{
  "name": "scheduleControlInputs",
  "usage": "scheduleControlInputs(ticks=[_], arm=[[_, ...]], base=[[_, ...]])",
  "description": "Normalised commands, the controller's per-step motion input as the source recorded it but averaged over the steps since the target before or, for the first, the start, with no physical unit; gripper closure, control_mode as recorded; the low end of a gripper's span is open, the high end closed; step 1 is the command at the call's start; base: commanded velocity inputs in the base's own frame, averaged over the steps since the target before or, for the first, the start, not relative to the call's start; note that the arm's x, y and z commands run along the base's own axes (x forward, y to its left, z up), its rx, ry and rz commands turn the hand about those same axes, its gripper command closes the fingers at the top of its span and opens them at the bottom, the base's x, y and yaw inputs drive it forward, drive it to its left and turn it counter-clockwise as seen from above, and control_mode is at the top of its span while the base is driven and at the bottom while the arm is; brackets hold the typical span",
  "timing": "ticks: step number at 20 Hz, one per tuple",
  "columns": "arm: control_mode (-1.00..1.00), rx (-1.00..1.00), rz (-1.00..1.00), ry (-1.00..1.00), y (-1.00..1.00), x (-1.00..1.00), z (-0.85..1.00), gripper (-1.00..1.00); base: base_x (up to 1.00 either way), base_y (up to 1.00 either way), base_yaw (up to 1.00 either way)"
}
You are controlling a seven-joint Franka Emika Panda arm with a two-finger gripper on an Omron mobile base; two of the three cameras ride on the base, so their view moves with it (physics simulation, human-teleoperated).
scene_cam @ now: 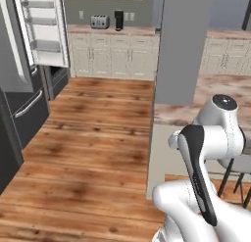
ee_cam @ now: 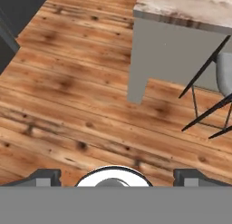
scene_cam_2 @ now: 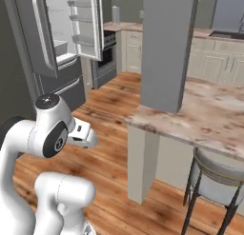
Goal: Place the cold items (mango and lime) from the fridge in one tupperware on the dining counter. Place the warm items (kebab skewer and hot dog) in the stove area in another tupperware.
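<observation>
Hand (ee_cam: 117,177) wide open, nothing between its 2 dark fingertips (ee_cam: 45,177); it hangs low over the wooden floor (ee_cam: 81,96), folded in close to the arm.

Ahead and to the right of the hand: corner of the dining table (ee_cam: 186,10), marbled top, grey side, with a stool (ee_cam: 224,73) tucked under it. No tupperware on the stretch of top that shows, so I cannot place either tray.

Ahead and to the left of the hand, well apart: the fridge (scene_cam: 29,45), door swung open, white shelves and door bins showing. Mango and lime too small or hidden to pick out.

Judgement: this looks like the approach to the fridge. Best to drive up square to the open compartment, stay wide of the door and the table corner, keep the hand open, and raise the arm only once a shelf and a fruit can be made out.
</observation>
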Motion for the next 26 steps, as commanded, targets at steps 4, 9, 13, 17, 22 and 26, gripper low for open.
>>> scheduleControlInputs(ticks=[4,9,13,17,22,26], arm=[[1.0,0.0,0.0,0.0,0.0,0.0,0.0,-1.0],[1.0,0.0,0.0,0.0,0.0,0.0,0.0,-1.0],[1.0,0.0,0.0,0.0,0.0,0.0,0.0,-1.0],[1.0,0.0,0.0,0.0,0.0,0.0,0.0,-1.0],[1.0,0.0,0.0,0.0,0.0,0.0,0.0,-1.0],[1.0,0.0,0.0,0.0,0.0,0.0,0.0,-1.0]], base=[[0.65,0.86,-0.16],[0.83,0.77,-0.17],[0.78,0.67,-0.26],[0.78,0.58,-0.32],[0.8,0.39,-0.33],[0.89,0.3,-0.21]])
